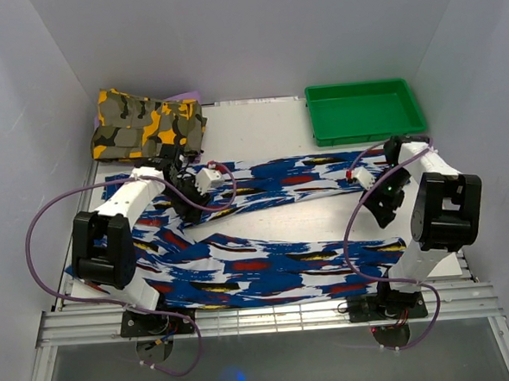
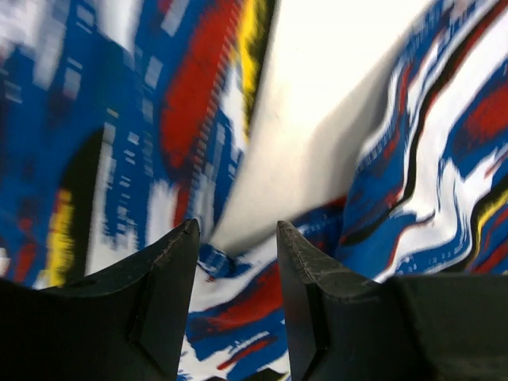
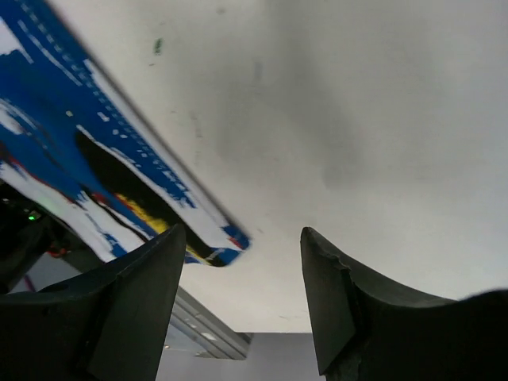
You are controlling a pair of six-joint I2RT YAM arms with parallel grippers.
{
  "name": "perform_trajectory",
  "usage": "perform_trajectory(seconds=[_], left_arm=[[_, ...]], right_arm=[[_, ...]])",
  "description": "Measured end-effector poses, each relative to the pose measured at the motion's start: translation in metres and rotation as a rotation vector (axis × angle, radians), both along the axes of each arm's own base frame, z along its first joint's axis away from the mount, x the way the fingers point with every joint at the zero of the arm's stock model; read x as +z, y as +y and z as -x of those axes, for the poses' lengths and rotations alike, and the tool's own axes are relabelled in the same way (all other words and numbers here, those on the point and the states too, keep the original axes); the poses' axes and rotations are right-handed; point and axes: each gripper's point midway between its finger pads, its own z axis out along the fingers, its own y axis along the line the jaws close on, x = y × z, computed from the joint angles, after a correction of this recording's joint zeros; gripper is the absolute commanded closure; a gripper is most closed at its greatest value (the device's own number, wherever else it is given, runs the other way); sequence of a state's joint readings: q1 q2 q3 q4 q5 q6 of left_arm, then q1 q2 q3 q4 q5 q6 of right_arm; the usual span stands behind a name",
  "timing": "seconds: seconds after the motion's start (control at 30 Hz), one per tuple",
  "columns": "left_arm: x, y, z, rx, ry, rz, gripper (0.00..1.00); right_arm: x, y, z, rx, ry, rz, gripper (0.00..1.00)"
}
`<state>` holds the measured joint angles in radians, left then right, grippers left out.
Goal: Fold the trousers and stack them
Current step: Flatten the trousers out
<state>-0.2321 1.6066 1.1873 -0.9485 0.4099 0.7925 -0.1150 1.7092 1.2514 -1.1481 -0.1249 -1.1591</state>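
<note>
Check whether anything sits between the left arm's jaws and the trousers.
Nothing visible does. The left gripper hangs just over the trousers, jaws apart, with only patterned cloth and a strip of bare white table below them.

The desk (image 1: 268,125) is a flat white surface, enclosed by pale walls at 9, 12 and 3 o'clock and edged by a metal rail at 6 o'clock.

Items lying directly on the desk:
- Trousers (image 1: 268,272): spread flat across the centre, both legs running from 9 to 3 o'clock. The legs join at 9 o'clock. A strip of bare desk separates them towards 3 o'clock.
- Camouflage garment (image 1: 142,124): folded, at 11 o'clock, near the far trouser leg.
- Green tray (image 1: 362,110): at 1 o'clock, apart from the trousers.
</note>
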Motion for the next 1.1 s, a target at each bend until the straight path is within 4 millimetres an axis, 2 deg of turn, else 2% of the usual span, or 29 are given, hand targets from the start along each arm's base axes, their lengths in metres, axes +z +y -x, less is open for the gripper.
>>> perform_trajectory(seconds=[0.07, 0.17, 0.33, 0.57, 0.6, 0.63, 0.67, 0.73, 0.77, 0.83, 0.87, 0.97, 1.1], left_arm=[[-0.012, 0.008, 0.015, -0.03, 0.043, -0.035, 0.45], [-0.024, 0.018, 0.036, -0.101, 0.094, -0.076, 0.46], [-0.032, 0.029, 0.047, -0.212, 0.117, -0.124, 0.47], [-0.057, 0.04, 0.046, -0.257, 0.134, -0.187, 0.56], [-0.061, 0.042, 0.047, -0.262, 0.136, -0.194, 0.58], [-0.063, 0.043, 0.048, -0.267, 0.136, -0.199, 0.65], [-0.066, 0.044, 0.05, -0.273, 0.137, -0.203, 0.7], [-0.069, 0.046, 0.052, -0.285, 0.138, -0.212, 0.79], [-0.069, 0.047, 0.052, -0.286, 0.137, -0.215, 0.88], [-0.068, 0.048, 0.053, -0.28, 0.139, -0.218, 0.99], [-0.068, 0.049, 0.052, -0.269, 0.14, -0.217, 1.0], [-0.065, 0.058, 0.042, -0.202, 0.128, -0.213, 1.0], [-0.058, 0.075, 0.014, -0.082, 0.075, -0.204, 1.0]], right_arm=[[-0.019, 0.005, 0.032, 0.007, 0.101, -0.01, 0.34], [-0.031, 0.01, 0.053, 0.018, 0.165, -0.013, 0.35], [-0.044, 0.013, 0.071, 0.039, 0.201, -0.002, 0.36], [-0.052, 0.003, 0.091, 0.061, 0.208, 0.073, 0.55], [-0.053, 0.002, 0.092, 0.063, 0.206, 0.081, 0.59], [-0.054, 0.001, 0.092, 0.063, 0.203, 0.09, 0.64], [-0.054, -0.001, 0.093, 0.065, 0.202, 0.097, 0.75], [-0.056, -0.003, 0.093, 0.063, 0.198, 0.109, 0.87], [-0.057, -0.003, 0.093, 0.063, 0.195, 0.115, 0.92], [-0.057, -0.005, 0.091, 0.058, 0.191, 0.124, 0.92], [-0.057, -0.006, 0.091, 0.057, 0.191, 0.127, 0.92], [-0.056, -0.009, 0.082, 0.052, 0.169, 0.137, 0.92], [-0.049, -0.021, 0.051, 0.034, 0.088, 0.157, 0.92]])
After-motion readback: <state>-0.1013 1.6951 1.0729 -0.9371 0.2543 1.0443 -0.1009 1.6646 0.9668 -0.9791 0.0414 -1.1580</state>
